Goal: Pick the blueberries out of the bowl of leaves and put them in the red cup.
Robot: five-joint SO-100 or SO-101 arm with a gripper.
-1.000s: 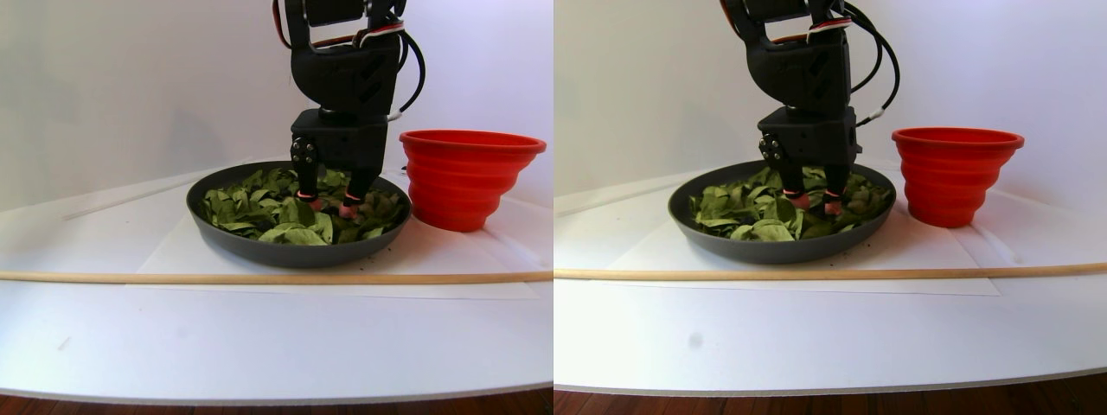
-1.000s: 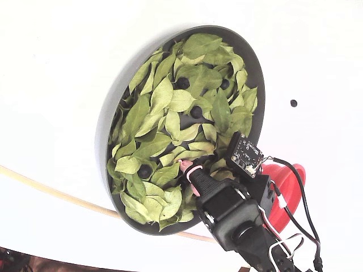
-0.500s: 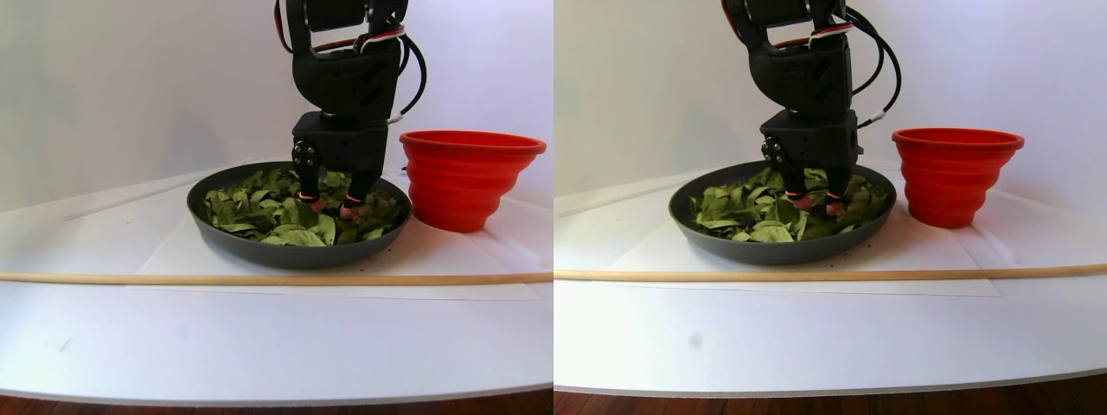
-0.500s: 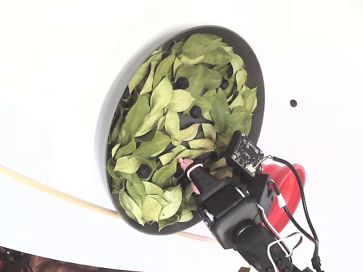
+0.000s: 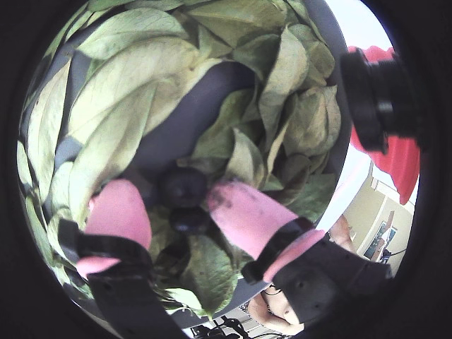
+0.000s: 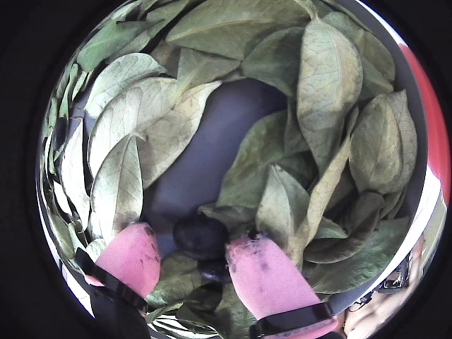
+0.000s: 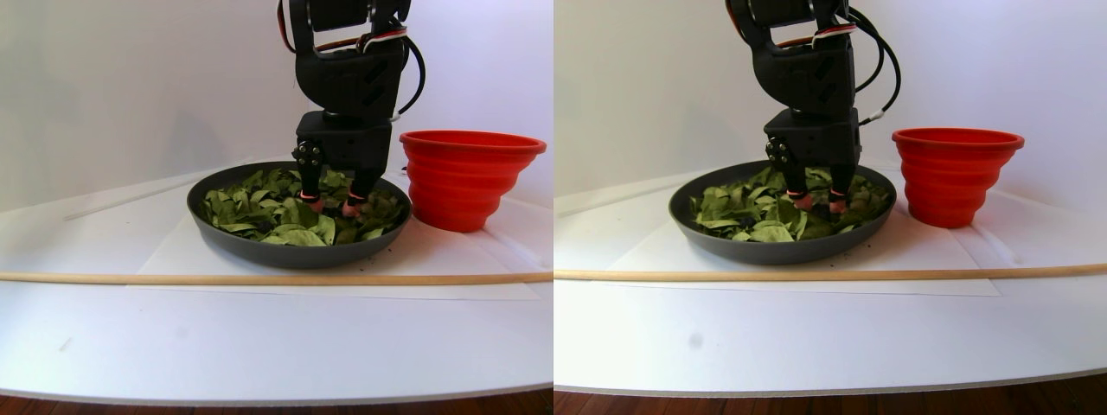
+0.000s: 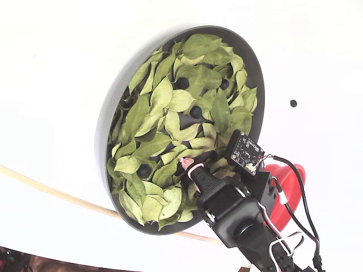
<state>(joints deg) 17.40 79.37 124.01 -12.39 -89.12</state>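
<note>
The gripper [image 6: 187, 258] is lowered into the bowl [image 7: 259, 251], its pink fingertips [image 6: 265, 272] spread a little wider than the blueberry [image 6: 200, 235] sitting between them, not yet pinched. A second berry [image 5: 189, 219] is seen just behind the first. A clean grasp is judged to need the fingers centred on the front berry and closed gently, so it is neither squashed nor squirted out. Leaves [image 6: 159, 123] are crowded all around the bowl, and one beside the right fingertip could be caught up too. More berries [image 8: 195, 111] are scattered deeper in the bowl. The red cup [image 7: 471, 177] is waiting just beside the bowl.
</note>
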